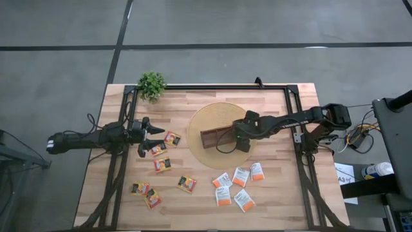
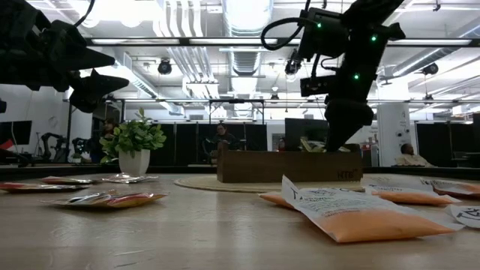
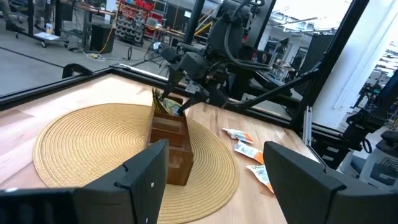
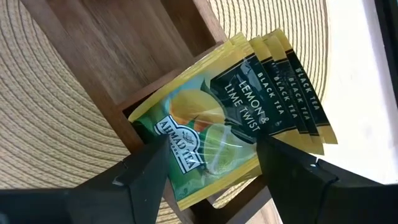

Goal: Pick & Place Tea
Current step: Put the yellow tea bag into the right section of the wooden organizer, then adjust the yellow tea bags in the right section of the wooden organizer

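The wooden table (image 1: 270, 193) carried a round woven mat (image 1: 206, 122) with the brown box (image 1: 215, 136) on it, a plant (image 1: 152, 84) at the far edge. The right gripper (image 1: 239, 136) hung over the box's end with fingers apart — its wrist view showed green-yellow sachets (image 4: 236, 118) stacked in the end slot. The left gripper (image 1: 154, 136) stood open above red-yellow sachets (image 1: 162, 164); orange ones (image 1: 241, 176) lay nearer the right arm.

1. Green-yellow sachets (image 4: 249, 118), labelled lemon and lime black tea, stand fanned and overlapping in the end compartment of the wooden box (image 4: 112, 56); at least four edges show.
2. White-orange sachets (image 1: 239, 183), five of them, lie flat in a loose cluster on the worktop (image 1: 277, 193) on the right arm's side, near the front edge.
3. Yellow-red-black sachets (image 1: 162, 165) lie flat and scattered on the left arm's side, six in all.
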